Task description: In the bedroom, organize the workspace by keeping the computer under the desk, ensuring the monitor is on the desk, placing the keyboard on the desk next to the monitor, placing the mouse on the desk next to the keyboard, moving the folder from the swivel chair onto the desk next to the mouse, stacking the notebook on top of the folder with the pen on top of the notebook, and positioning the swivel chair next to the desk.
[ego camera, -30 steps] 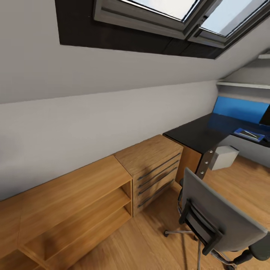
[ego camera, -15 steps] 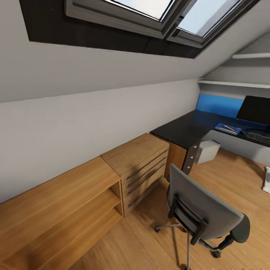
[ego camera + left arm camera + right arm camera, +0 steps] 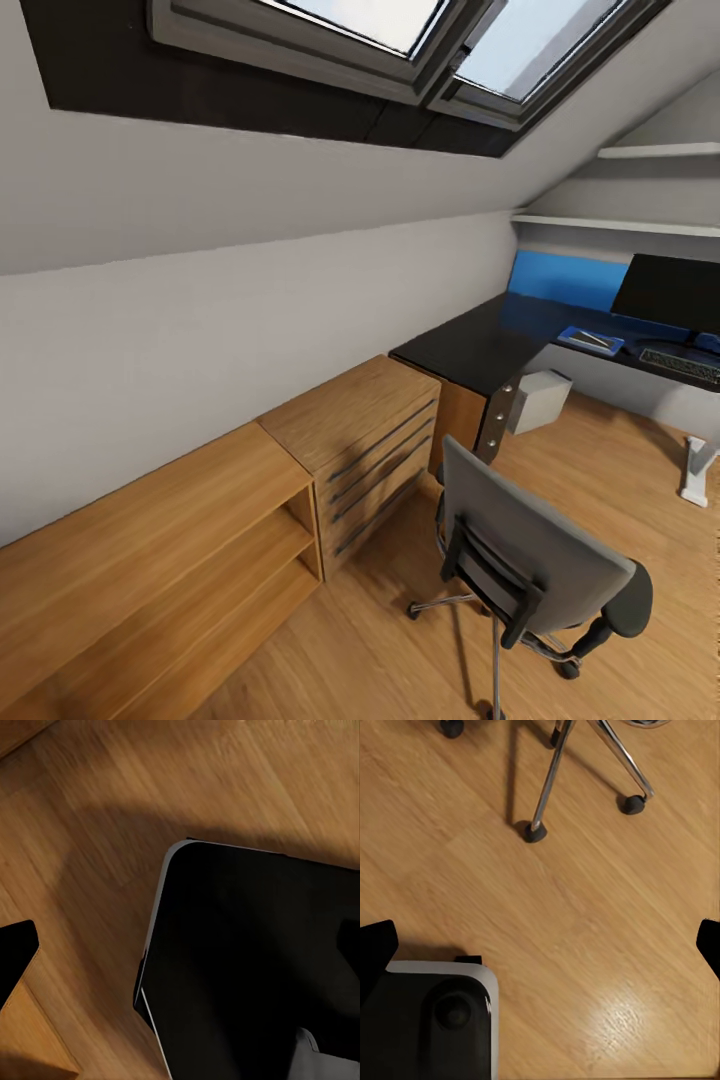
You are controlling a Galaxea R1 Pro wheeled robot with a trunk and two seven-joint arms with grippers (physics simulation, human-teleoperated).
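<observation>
The swivel chair (image 3: 530, 560) stands on the wooden floor with its grey back toward me; its chrome legs and castors (image 3: 547, 787) show in the right wrist view. Beyond it is the black-topped desk (image 3: 470, 345). On the desk stand the monitor (image 3: 672, 292), the keyboard (image 3: 682, 364) in front of it, and the blue notebook (image 3: 585, 338) with what looks like the pen (image 3: 600, 341) lying on it. The computer (image 3: 540, 400) sits on the floor under the desk. The folder and mouse are out of view. My left gripper (image 3: 180, 945) and right gripper (image 3: 540, 941) hang open over the floor, holding nothing.
A light wooden dresser (image 3: 370, 430) and a low open shelf unit (image 3: 160, 560) line the sloped wall on the left. The desk's white leg (image 3: 695, 470) stands at the right. My own dark base (image 3: 427, 1020) shows under both grippers. Open floor lies between the chair and the desk.
The camera has turned right, so the whole picture shifted left; the monitor and keyboard have come into view. None of the objects themselves have moved.
</observation>
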